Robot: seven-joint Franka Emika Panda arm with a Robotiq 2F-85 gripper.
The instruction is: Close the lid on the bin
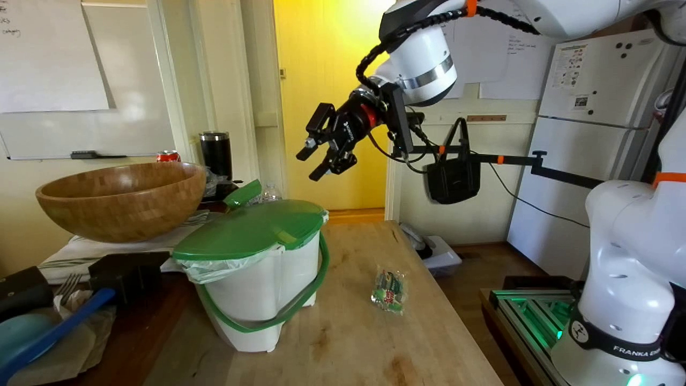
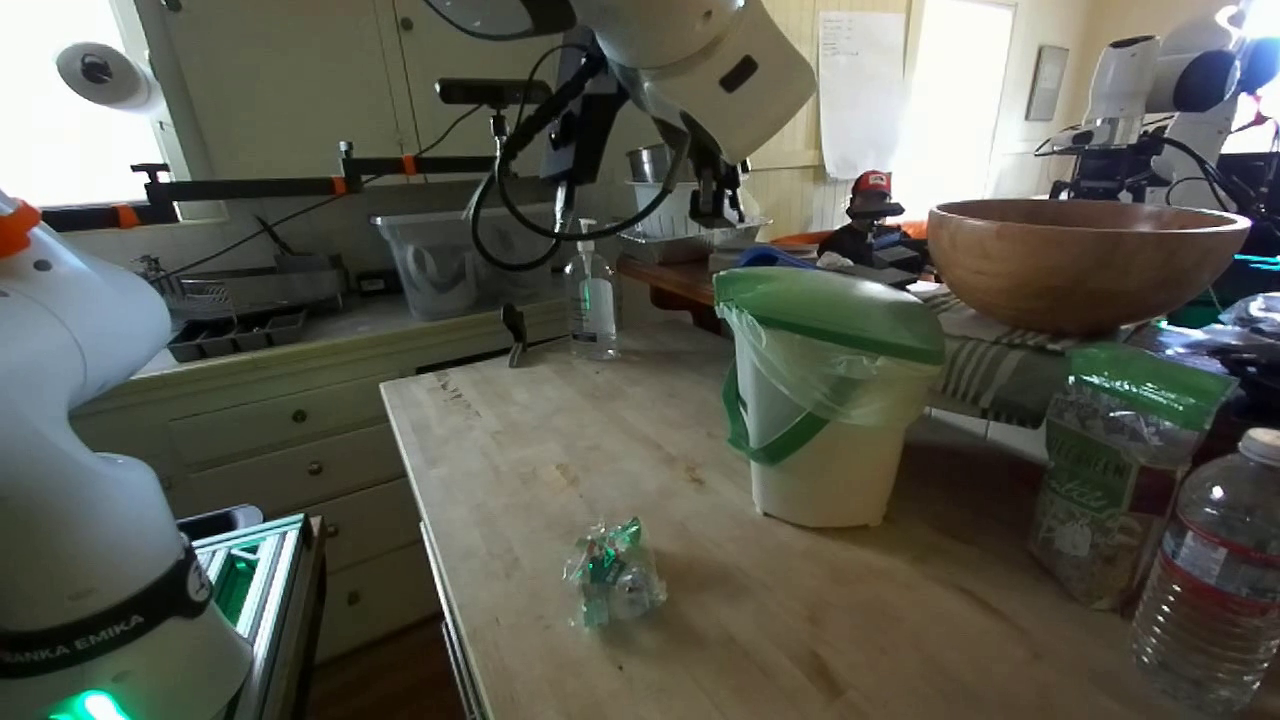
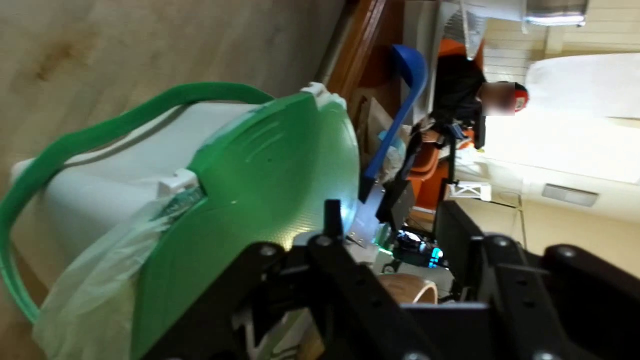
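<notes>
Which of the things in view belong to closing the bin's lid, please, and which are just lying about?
For the job:
white bin
green lid, lying across its top
gripper, standing open

Lying about:
wooden bowl
plastic-wrapped packet
water bottle
green-topped pouch
pump bottle
blue utensil

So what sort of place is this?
Likely a kitchen, perhaps doubling as a robot lab: I see a white fridge, knobbed drawers and, in the background, a second robot arm.
</notes>
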